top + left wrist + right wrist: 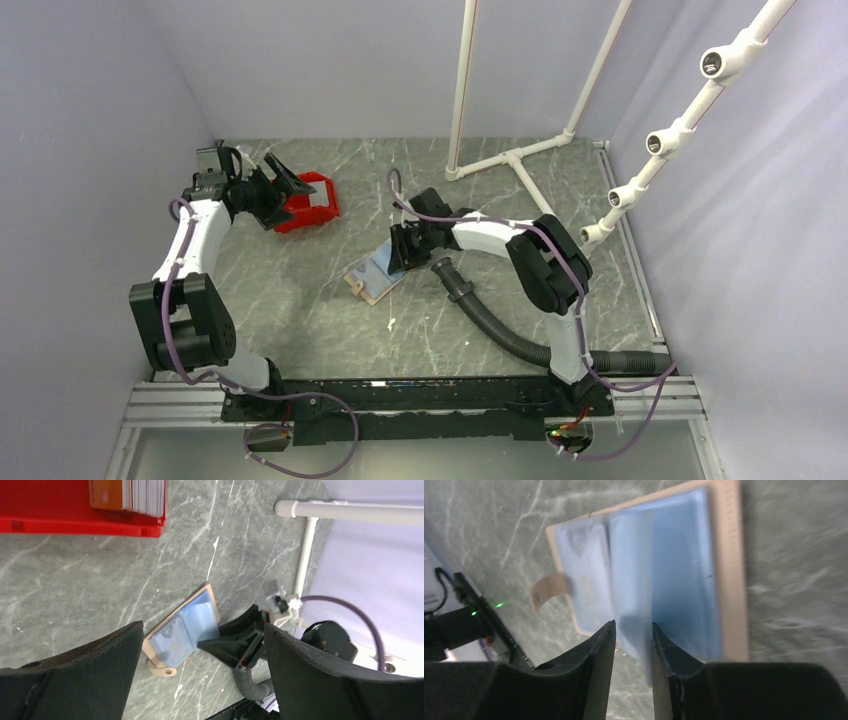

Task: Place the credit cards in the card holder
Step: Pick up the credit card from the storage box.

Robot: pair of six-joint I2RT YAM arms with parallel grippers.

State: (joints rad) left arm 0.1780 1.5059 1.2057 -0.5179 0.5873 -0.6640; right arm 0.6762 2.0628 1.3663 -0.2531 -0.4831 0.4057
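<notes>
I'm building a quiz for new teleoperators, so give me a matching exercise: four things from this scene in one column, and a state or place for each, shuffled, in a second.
Things:
1. left gripper
2. right gripper
3. credit cards
4. card holder

States or places:
A. lying open on the table
B. stacked in the red bin
C. open, holding nothing
D. part open around a pale blue leaf

Pairs: 1-C, 2-D, 3-B, 4-A.
</notes>
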